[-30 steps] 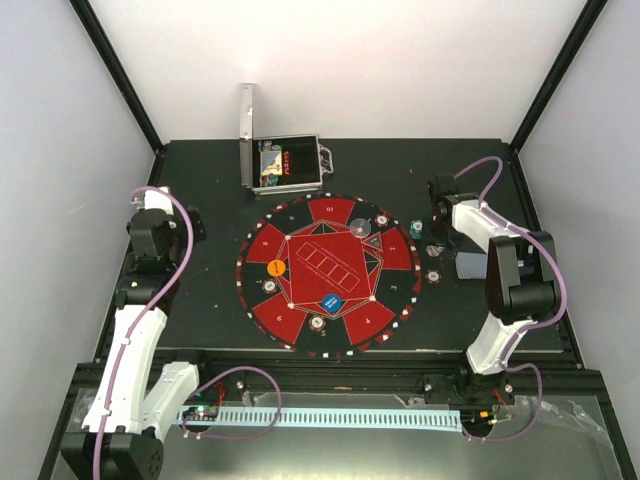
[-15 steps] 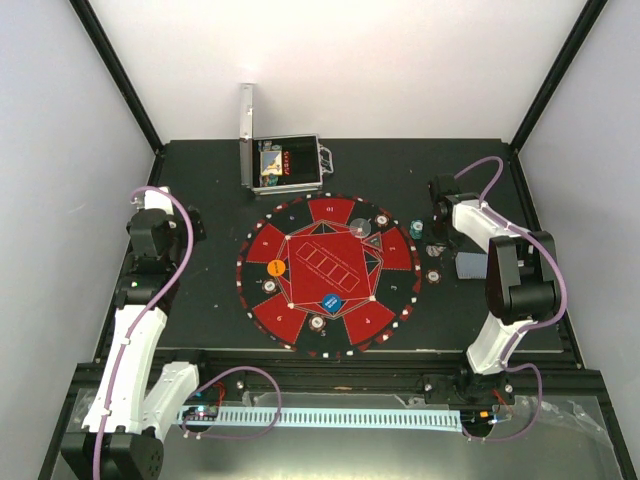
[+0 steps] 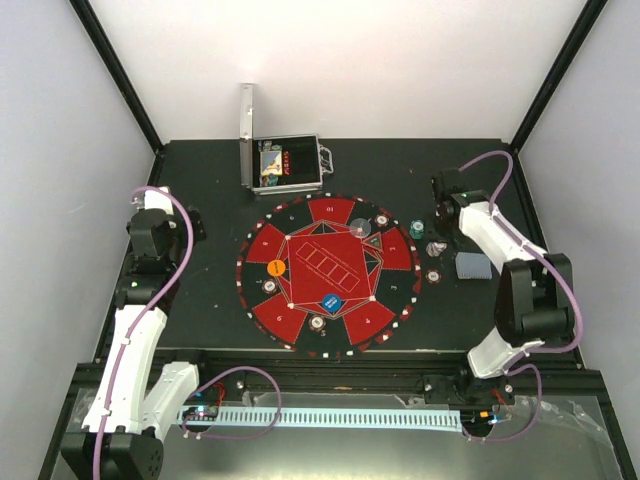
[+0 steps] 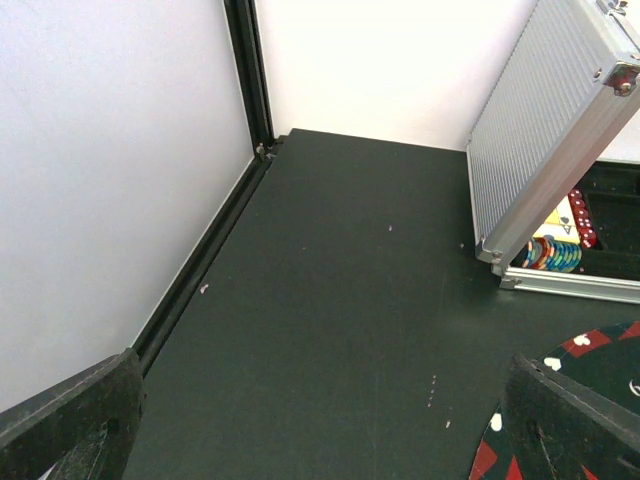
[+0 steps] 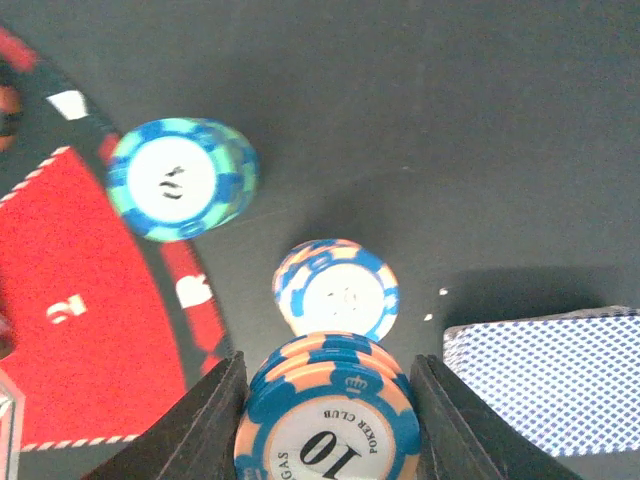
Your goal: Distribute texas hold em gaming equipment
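My right gripper [image 5: 328, 400] is shut on a small stack of orange-and-blue poker chips [image 5: 330, 430] marked 10, held just above another orange-and-blue stack [image 5: 337, 290] on the table. A teal stack [image 5: 182, 178] stands at the mat's edge, and blue-backed playing cards [image 5: 545, 375] lie to the right. From above, the right gripper [image 3: 440, 234] hangs over the whitish chips [image 3: 434, 248], between the teal chips [image 3: 417, 229] and the cards [image 3: 474, 265]. A brown-red chip [image 3: 434, 275] lies nearer. My left gripper [image 4: 330, 430] is open over bare table, holding nothing.
The round red-and-black mat [image 3: 300, 300] carries an orange disc [image 3: 277, 268], a blue disc [image 3: 334, 303], a clear disc [image 3: 362, 227] and chips [image 3: 317, 323]. The open silver case [image 3: 285, 165] stands behind it, its lid [image 4: 560, 130] upright, with chips [image 4: 555, 255] inside.
The right gripper's jaws closed on the orange-and-blue chips. The right arm's elbow swung out to the right, uncovering the cards. The left arm has not moved.
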Robot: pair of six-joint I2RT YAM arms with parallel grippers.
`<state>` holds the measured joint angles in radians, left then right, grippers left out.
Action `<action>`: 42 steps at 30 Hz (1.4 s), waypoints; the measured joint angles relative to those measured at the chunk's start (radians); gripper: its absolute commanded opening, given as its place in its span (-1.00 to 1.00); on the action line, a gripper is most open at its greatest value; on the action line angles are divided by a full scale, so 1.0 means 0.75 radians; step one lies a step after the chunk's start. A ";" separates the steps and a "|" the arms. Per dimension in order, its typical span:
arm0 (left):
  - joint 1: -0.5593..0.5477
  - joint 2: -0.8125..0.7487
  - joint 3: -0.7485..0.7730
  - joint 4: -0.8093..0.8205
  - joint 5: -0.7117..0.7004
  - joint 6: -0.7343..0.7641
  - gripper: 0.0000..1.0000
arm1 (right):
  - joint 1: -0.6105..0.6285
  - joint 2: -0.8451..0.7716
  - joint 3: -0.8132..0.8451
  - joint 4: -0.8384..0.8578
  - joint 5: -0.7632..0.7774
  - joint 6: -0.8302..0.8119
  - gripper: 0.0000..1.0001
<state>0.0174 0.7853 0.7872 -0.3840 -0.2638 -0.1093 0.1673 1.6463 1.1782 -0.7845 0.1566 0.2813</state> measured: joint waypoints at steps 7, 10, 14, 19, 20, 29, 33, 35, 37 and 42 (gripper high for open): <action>0.000 0.000 0.000 0.001 0.001 0.000 0.98 | 0.287 -0.137 -0.038 -0.044 0.001 0.022 -0.30; 0.000 0.000 0.000 0.001 0.001 0.000 0.98 | 0.522 -0.161 -0.103 -0.047 -0.008 0.057 -0.29; 0.000 0.000 0.000 0.001 0.003 0.000 0.98 | 0.836 -0.182 -0.219 -0.022 -0.056 0.118 -0.29; 0.000 -0.001 0.000 0.001 0.004 0.000 0.98 | 1.103 -0.167 -0.270 0.009 -0.086 0.171 -0.28; -0.001 -0.001 -0.001 0.000 0.004 0.000 0.98 | 1.151 -0.153 -0.270 0.025 -0.083 0.179 -0.28; -0.009 -0.010 -0.001 0.000 0.005 0.000 0.98 | 1.303 -0.051 -0.270 0.096 -0.074 0.177 -0.27; -0.009 -0.017 0.000 0.000 0.005 0.000 0.98 | 1.342 0.015 -0.254 0.119 -0.071 0.165 -0.27; -0.009 -0.018 -0.001 0.000 0.005 0.000 0.98 | 1.357 0.048 -0.241 0.129 -0.071 0.161 -0.27; -0.009 -0.018 -0.001 0.000 0.005 0.000 0.98 | 1.369 0.074 -0.232 0.142 -0.071 0.158 -0.27; -0.009 -0.018 0.000 0.000 0.005 0.000 0.98 | 1.382 0.096 -0.225 0.151 -0.071 0.156 -0.21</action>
<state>0.0105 0.7719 0.7872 -0.3840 -0.2604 -0.1093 1.2041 1.7180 1.0096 -0.6716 0.1036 0.3985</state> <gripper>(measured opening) 0.990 0.409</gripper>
